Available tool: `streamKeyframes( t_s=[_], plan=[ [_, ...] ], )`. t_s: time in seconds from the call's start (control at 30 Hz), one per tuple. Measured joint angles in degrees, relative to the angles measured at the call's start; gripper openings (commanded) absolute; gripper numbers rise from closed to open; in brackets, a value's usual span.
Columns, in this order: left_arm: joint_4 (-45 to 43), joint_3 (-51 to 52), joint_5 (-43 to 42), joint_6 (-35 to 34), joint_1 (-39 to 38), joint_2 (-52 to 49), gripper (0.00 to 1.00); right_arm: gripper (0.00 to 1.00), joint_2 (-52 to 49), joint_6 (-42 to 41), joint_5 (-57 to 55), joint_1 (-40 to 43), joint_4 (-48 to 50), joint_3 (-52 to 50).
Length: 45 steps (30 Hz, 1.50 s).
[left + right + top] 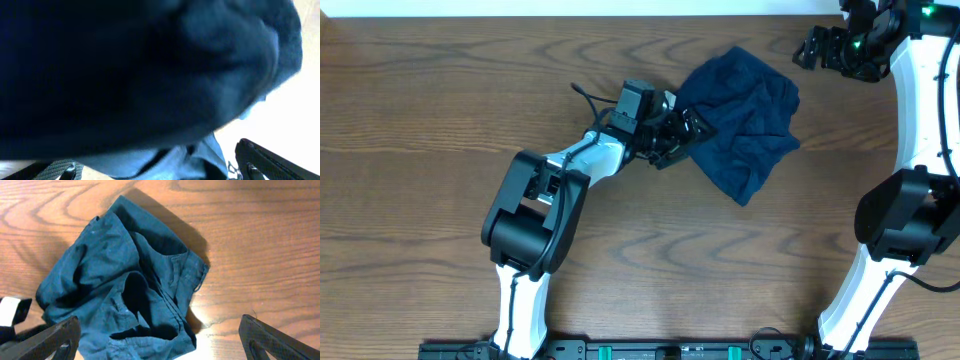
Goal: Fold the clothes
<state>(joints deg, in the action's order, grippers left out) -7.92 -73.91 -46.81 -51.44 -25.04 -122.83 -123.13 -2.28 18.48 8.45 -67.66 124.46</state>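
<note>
Navy-blue, soft and crumpled, the clothes [745,115] lie in a loose heap on the brown wood-grain desk [440,90] in the overhead view. They sit toward the far edge, somewhat right of the middle, with nothing flattened or folded yet. The black two-finger left gripper [678,135] sits at the heap's left edge, its jaws spread wide and touching the fabric. I judge it is placed there to take an edge and draw the cloth out, though no pinch shows. The black right gripper [817,47] hangs near the far right corner of the desk, well apart from the heap, probably to leave the other arm room.

From the left wrist, dark blue cloth fills nearly the whole frame, close against the lens. One finger [265,160] shows at the lower right and a sliver of the other at the lower left, far apart. Whether any fabric lies between them cannot be told.

From the right wrist, the heap is seen from above, a stitched hem [192,272] running beside deep creases. That arm's own fingers [50,340] stand at the frame's lower corners, wide open and holding nothing.

No box, basket or other container appears; the clothes rest straight on the desk.
</note>
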Motion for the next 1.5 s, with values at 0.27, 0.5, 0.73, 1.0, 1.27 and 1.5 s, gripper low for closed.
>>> streamKeyframes(
  t_s=[0.27, 0.5, 0.73, 1.0, 1.27, 1.5],
  plan=[
    [-4.1, 0.0, 5.8, -0.3, 5.0, 0.0, 0.95, 0.99, 0.0, 0.2, 0.4, 0.0, -2.2, 0.0],
    [-11.0, 0.0, 6.3, -2.9, 14.4, 0.0, 0.85, 0.99, 0.0, 0.2, 1.7, 0.0, -3.2, 0.0],
    [0.1, 0.1, 0.4, -2.9, 11.3, -0.1, 0.77, 0.99, 0.0, 0.2, 2.6, 0.0, -2.9, 0.1],
    [1.5, 3.3, -1.9, -2.6, -0.1, 0.0, 0.77, 0.99, 0.0, 0.2, 3.4, 0.0, -2.6, 0.1],
    [-3.2, 4.0, 1.4, -5.3, -2.9, 0.0, 0.71, 0.99, 0.0, 0.2, 5.5, 0.0, -2.6, 0.1],
    [-10.1, 4.3, 6.3, -10.1, -3.6, -1.7, 0.15, 0.99, 0.0, 0.2, 7.8, 0.0, -2.8, 0.1]
  ],
)
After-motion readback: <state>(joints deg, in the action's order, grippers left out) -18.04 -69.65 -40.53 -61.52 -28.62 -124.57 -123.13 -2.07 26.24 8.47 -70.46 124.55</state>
